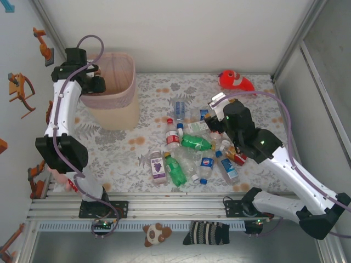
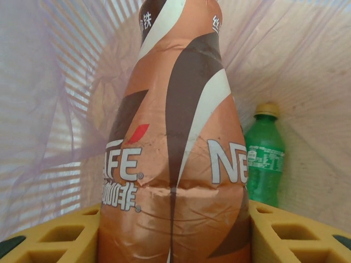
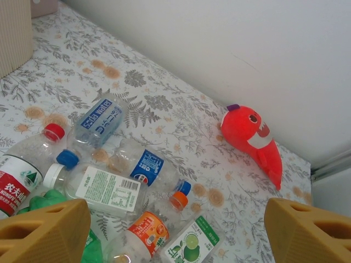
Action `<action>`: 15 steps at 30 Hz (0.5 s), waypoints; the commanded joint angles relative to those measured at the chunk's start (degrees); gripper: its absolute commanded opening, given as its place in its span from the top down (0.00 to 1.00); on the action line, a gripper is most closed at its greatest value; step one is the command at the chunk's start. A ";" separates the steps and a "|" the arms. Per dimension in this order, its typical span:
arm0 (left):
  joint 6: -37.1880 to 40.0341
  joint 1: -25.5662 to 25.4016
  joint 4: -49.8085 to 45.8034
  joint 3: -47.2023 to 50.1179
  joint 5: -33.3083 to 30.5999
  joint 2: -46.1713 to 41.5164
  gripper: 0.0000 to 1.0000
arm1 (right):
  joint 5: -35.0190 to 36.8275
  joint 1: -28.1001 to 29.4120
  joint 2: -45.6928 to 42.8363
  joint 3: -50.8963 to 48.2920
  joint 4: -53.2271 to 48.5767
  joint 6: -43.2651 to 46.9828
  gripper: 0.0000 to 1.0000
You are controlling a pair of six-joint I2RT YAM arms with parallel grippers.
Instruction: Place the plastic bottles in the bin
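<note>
left pincer (image 2: 175, 236) clamped brown coffee bottle (image 2: 175, 137), hung over bin (image 1: 118, 104) at desk's (image 1: 153, 87) 10 o'clock, likely to drop it by green bottle (image 2: 264, 159) | right pincer (image 3: 175, 227) stood open over bottle pile (image 1: 189, 145), 4 o'clock of bin, probably choosing next

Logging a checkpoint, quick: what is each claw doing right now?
Left claw: closed on a brown coffee bottle, at the bin.
Right claw: open, holding nothing, above the bottle pile.
</note>
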State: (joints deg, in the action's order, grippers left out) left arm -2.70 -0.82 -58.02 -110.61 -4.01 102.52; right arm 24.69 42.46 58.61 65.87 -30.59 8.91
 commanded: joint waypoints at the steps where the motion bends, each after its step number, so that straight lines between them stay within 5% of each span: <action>1: 1.22 0.01 0.30 0.76 -2.28 1.10 0.56 | -0.34 -0.41 0.02 1.74 -0.44 -0.78 0.18; 15: -1.07 -0.05 8.04 11.26 1.46 5.74 0.45 | -0.23 -0.45 -0.64 0.14 -0.93 -1.14 0.18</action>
State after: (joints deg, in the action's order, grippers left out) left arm -2.74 -0.82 -51.44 -100.53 -4.27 107.33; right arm 24.69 42.46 58.59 65.87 -30.76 8.78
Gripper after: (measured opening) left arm 0.546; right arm 0.817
